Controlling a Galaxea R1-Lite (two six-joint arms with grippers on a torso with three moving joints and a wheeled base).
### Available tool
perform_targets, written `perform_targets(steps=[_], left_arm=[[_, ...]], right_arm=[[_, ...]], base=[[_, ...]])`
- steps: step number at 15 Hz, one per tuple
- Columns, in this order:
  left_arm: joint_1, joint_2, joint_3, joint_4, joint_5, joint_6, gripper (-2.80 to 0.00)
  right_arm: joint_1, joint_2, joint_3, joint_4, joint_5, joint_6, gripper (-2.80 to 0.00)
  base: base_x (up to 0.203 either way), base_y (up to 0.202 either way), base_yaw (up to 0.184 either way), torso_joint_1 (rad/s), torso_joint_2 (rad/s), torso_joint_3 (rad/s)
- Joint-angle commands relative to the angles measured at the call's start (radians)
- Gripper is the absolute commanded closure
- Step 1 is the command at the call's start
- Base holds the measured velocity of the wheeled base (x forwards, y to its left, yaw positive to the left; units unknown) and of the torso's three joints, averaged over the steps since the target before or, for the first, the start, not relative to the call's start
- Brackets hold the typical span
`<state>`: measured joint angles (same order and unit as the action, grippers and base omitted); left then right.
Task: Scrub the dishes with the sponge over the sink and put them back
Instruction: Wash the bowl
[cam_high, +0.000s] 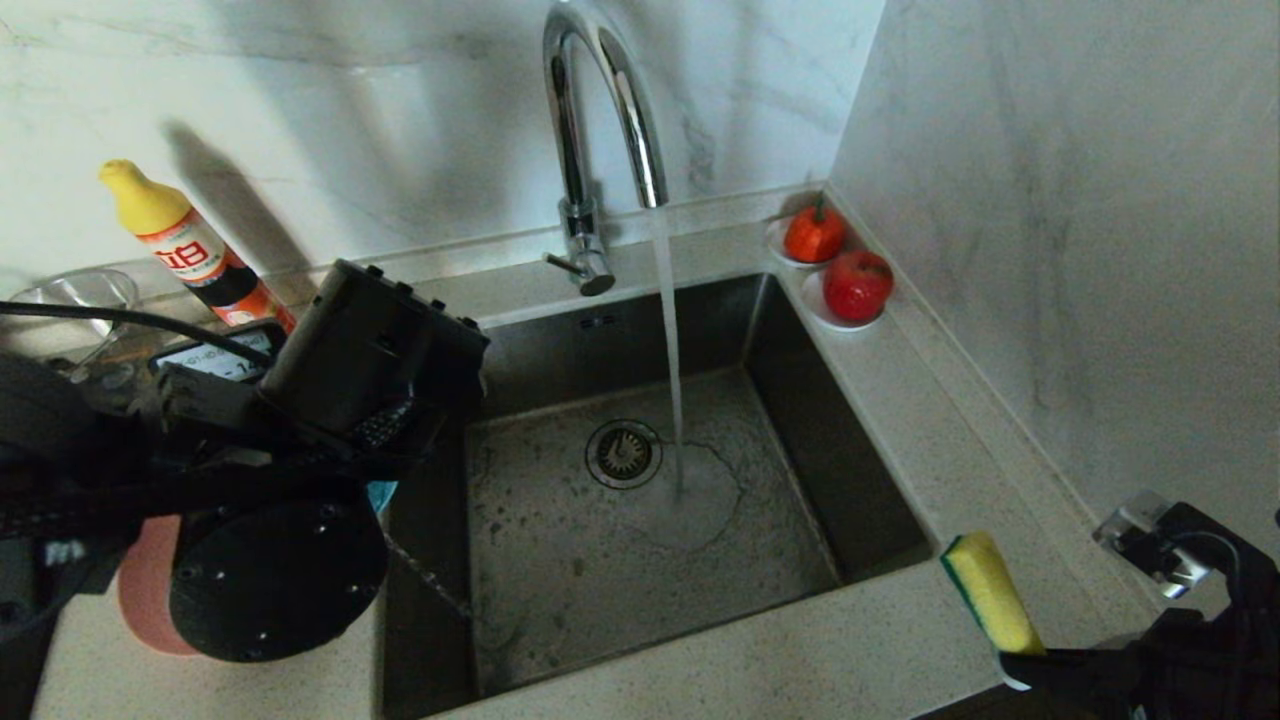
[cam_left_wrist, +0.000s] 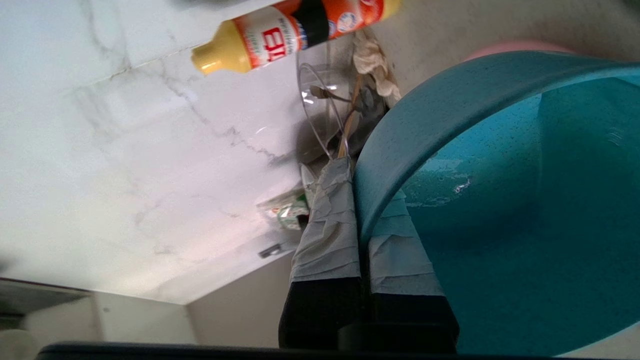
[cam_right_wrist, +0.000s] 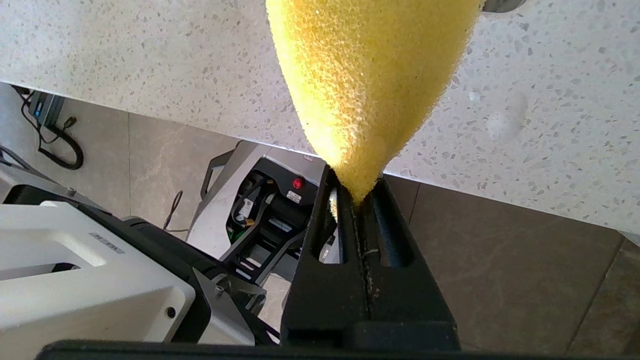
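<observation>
Two items in grip. My left hand (cam_left_wrist: 362, 220) pinched the bowl (cam_left_wrist: 500, 200) by its rim: rigid, wet, slippery. My right hand (cam_right_wrist: 357, 200) clenched the sponge (cam_right_wrist: 370, 80): soft, light.

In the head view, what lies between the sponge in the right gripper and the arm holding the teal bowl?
The sink, its basin bare of dishes, with the tap running a stream beside the drain strainer.

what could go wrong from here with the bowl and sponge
The left gripper pinches only the rim of the teal bowl, so the wet bowl may slip or tip. The right gripper squeezes just one end of the sponge, which could pull free during scrubbing. The running tap may splash.
</observation>
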<state>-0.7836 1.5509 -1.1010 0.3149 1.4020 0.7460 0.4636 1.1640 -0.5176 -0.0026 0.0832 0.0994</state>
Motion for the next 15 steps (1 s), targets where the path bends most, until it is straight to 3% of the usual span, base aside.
perform_targets(steps=[1, 6, 15], left_arm=[[0.001, 0.032, 0.024, 0.004, 0.022, 0.005, 0.0], [0.003, 0.065, 0.074, 0.002, 0.067, 0.006, 0.0], [0.009, 0.073, 0.098, 0.002, 0.075, 0.004, 0.0]], right_arm=[[-0.002, 0.0, 0.004, -0.001, 0.001, 0.0, 0.0], [-0.022, 0.002, 0.008, -0.001, 0.026, 0.0, 0.0], [-0.03, 0.016, 0.025, -0.031, 0.033, -0.001, 0.0]], base=[[0.0, 0.0, 0.0, 0.0, 0.0, 0.0], [0.0, 0.0, 0.0, 0.0, 0.0, 0.0], [0.0, 0.0, 0.0, 0.0, 0.0, 0.0]])
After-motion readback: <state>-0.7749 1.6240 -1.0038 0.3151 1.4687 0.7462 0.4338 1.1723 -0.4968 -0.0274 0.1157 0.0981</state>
